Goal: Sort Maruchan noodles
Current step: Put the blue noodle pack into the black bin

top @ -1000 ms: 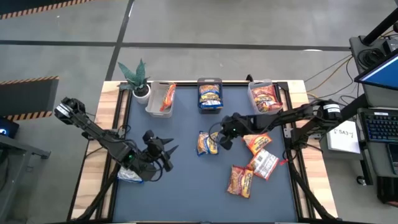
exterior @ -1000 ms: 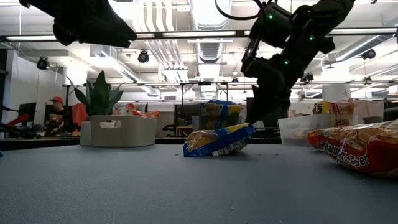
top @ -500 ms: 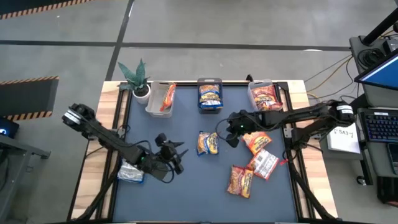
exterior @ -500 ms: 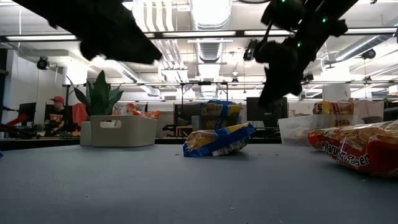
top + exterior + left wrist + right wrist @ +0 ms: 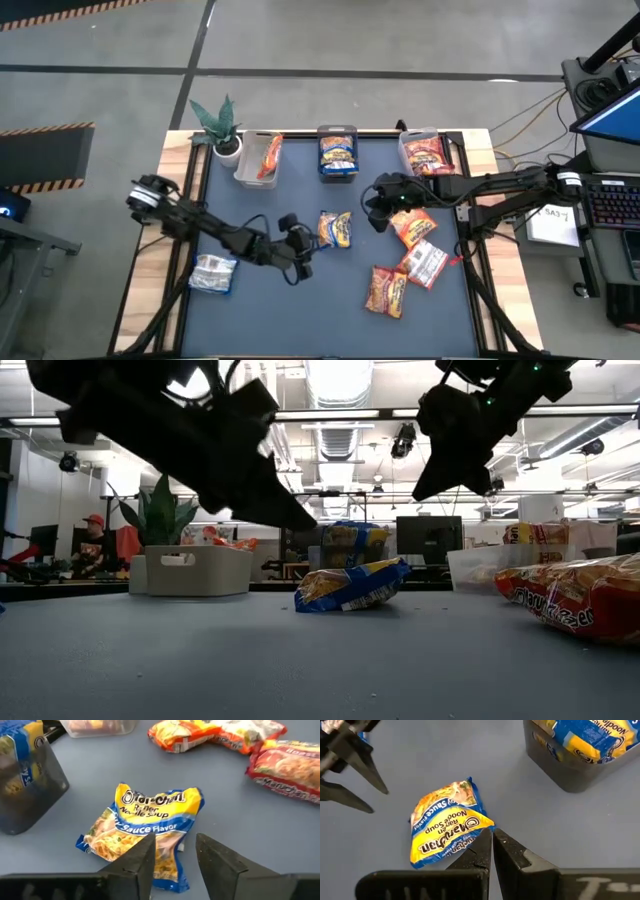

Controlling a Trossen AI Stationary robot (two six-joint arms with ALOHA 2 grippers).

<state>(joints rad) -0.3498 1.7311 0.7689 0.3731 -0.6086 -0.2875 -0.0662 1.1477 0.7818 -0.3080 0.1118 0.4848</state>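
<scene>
Maruchan noodles are partly sorted, I judge. Three bins [image 5: 338, 131] line the mat's [image 5: 300, 310] twelve o'clock edge and each already holds packets: orange ones in the left bin [image 5: 268, 158], blue-yellow ones in the middle bin [image 5: 338, 153], red ones in the right bin [image 5: 427, 157]. Five packets are left loose: a cluster of three [image 5: 408, 262] toward four o'clock, a silvery packet [image 5: 212, 273] at the mat's edge toward eight o'clock, and a blue-yellow packet [image 5: 334, 228] near the centre.

That central packet looks like the next to go. The left gripper [image 5: 301, 247] hovers just beside it at its eight o'clock, fingers apart and empty; the right gripper [image 5: 373, 207] hangs at its two o'clock, fingers pressed together on nothing.

The high view alone gives the whole tally. The left wrist view shows the blue-yellow packet [image 5: 145, 827] lying crumpled just ahead of the open fingers [image 5: 137, 862]. The right wrist view shows it [image 5: 448, 833] flat with its label legible. The low view shows both grippers well clear of the mat and the packet [image 5: 352, 585] puffed up.
</scene>
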